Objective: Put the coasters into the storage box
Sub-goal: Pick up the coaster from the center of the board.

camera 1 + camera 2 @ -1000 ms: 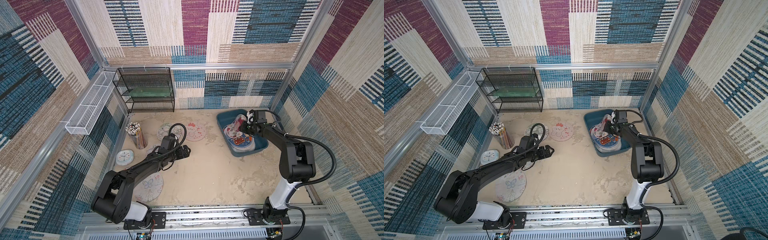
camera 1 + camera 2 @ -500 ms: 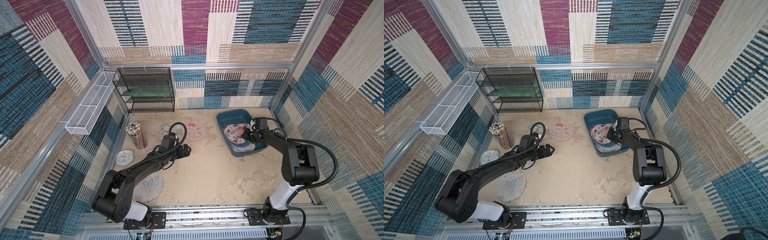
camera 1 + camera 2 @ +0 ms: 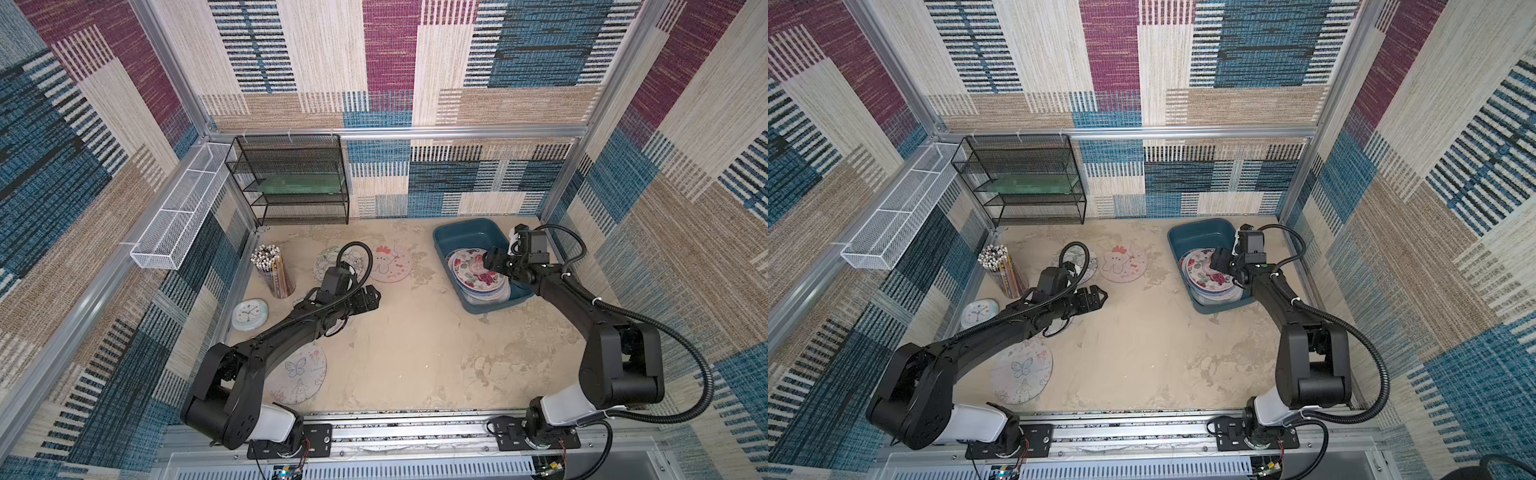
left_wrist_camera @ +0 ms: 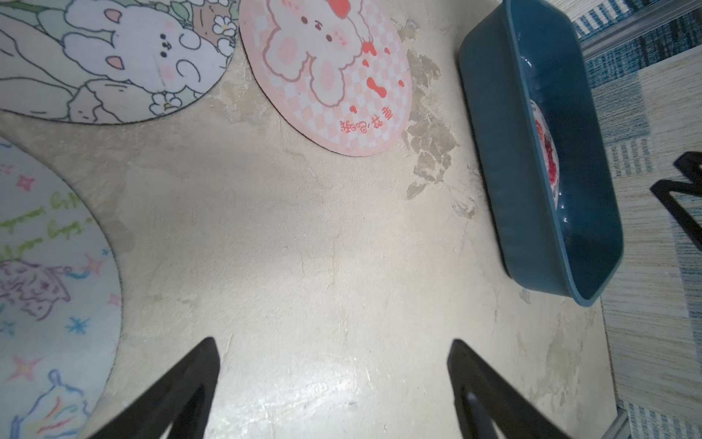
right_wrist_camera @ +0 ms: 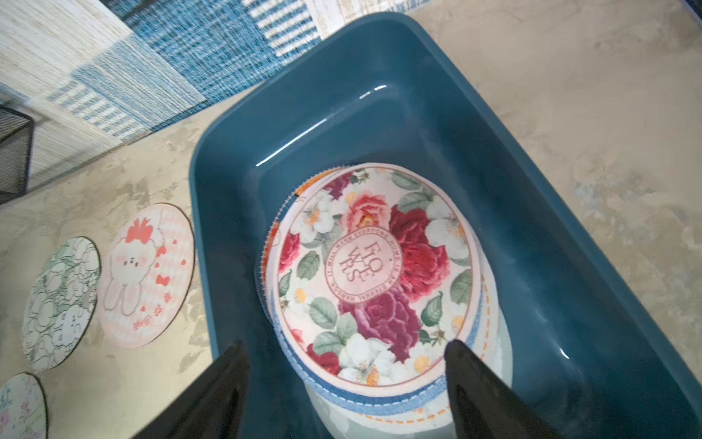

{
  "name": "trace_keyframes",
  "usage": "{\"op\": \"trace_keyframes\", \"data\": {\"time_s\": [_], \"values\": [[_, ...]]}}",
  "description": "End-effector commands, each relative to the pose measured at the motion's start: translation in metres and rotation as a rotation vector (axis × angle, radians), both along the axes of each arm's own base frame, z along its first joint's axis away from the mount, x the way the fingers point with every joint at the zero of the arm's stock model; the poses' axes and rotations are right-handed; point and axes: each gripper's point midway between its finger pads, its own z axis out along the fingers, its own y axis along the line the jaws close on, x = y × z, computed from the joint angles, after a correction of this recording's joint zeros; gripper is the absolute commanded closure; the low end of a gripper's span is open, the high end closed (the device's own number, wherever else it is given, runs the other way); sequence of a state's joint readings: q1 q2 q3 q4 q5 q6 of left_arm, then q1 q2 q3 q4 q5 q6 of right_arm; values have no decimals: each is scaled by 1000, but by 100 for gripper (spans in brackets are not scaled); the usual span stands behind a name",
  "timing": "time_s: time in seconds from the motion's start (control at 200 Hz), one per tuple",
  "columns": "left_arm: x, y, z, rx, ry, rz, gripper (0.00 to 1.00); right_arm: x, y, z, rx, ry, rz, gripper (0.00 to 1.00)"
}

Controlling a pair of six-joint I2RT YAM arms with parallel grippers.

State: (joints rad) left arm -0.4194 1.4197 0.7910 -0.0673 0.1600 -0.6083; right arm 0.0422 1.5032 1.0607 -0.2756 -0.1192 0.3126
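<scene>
The teal storage box (image 3: 465,232) (image 3: 1200,230) stands at the back right and holds a stack of several coasters. A rose-printed coaster (image 3: 473,272) (image 5: 372,273) lies flat on top. My right gripper (image 3: 494,262) (image 5: 345,344) hovers open just above the stack, holding nothing. A pink bunny coaster (image 3: 390,262) (image 4: 330,76) and a green-and-white bunny coaster (image 3: 328,262) (image 4: 114,57) lie on the table left of the box. A butterfly coaster (image 3: 297,374) lies near the front left. My left gripper (image 3: 372,297) (image 4: 332,340) is open over bare table. A pastel coaster (image 4: 49,285) lies beside it.
A cup of pencils (image 3: 272,270) and a pale-blue clock (image 3: 249,314) stand by the left wall. A black wire rack (image 3: 291,178) fills the back left corner, and a white mesh tray (image 3: 178,212) hangs on the left wall.
My right gripper has opened and let go of the rose coaster, which was tilted in the box and now lies flat on the stack. The left arm has not moved.
</scene>
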Motion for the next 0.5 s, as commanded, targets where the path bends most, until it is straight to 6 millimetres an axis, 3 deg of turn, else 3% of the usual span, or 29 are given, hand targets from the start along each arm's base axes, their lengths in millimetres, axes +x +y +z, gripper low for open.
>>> {"op": "trace_keyframes", "data": {"time_s": [0.0,0.065,0.095,0.23,0.491], "values": [[-1,10,-3,44,18,43,7,-2,14,14,-17,-48,41,10],[-3,20,-6,90,40,75,7,-6,31,18,-20,-53,70,0],[-3,25,-6,120,48,91,7,-8,40,18,-22,-50,85,5],[-9,53,-8,264,92,160,7,-18,84,20,-57,-55,166,5],[-15,74,-9,347,115,221,1,-33,164,12,-4,-43,353,5]]}}
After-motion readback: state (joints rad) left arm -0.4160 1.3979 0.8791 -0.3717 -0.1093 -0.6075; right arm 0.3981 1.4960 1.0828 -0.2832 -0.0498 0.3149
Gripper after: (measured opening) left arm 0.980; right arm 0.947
